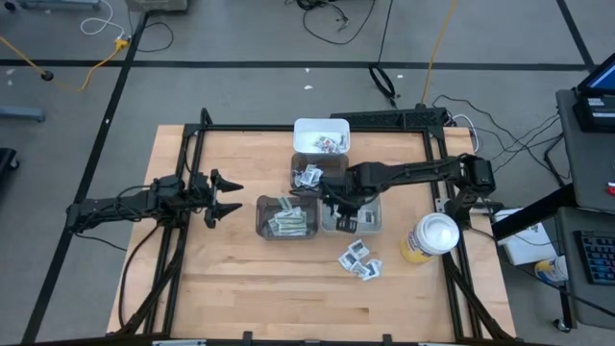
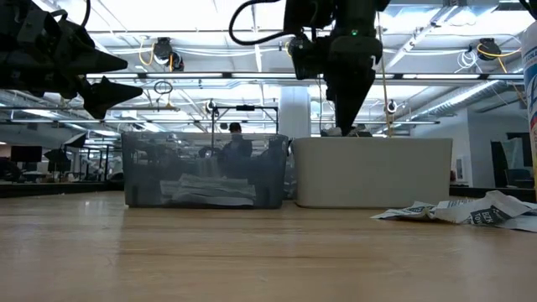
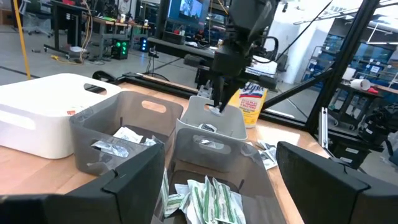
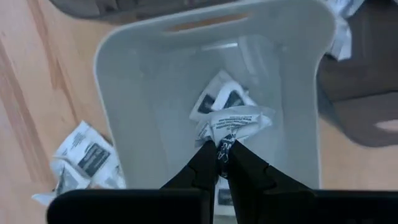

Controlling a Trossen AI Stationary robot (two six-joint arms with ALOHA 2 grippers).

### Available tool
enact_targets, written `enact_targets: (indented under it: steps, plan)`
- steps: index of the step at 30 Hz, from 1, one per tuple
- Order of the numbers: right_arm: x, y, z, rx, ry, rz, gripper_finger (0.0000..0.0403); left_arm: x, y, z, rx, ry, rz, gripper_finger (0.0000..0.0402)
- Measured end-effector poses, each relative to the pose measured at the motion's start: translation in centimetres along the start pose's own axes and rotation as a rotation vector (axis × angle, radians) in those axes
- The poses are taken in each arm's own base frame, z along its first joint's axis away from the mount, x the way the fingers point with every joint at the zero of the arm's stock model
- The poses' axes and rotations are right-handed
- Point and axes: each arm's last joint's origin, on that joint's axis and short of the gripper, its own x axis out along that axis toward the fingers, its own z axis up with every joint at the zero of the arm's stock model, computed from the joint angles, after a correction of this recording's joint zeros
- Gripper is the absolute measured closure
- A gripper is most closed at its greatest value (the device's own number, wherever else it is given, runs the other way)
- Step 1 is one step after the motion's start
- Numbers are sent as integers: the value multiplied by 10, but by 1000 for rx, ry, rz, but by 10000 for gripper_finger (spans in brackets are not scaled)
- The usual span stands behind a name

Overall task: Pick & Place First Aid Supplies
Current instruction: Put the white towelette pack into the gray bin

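My closed right claw (image 4: 219,151) covers the edge of the crumpled sachet (image 4: 233,121) it pinches, and the print stays unreadable. From above, my arm hides most of the grey bin (image 1: 351,217). The yellow canister (image 2: 530,101) is cut off at table height.

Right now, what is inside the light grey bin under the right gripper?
In the light grey bin, the right gripper is shut on a white packet. Another white packet with dark print lies behind it. The gripper hides the floor below.
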Motion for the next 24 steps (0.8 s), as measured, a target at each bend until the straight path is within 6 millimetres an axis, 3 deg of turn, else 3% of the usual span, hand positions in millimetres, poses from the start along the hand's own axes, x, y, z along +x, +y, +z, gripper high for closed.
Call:
enact_targets:
  steps: [8, 17, 24]
  plan:
    - [24, -8, 1, -15, -80, 6, 384, 0, 0, 0, 0, 0, 0, 91]
    - [48, -11, -12, -40, -65, -1, 373, 0, 0, 0, 0, 0, 0, 91]
    - [49, -11, -13, -14, -62, 3, 306, 0, 0, 0, 0, 0, 0, 91]
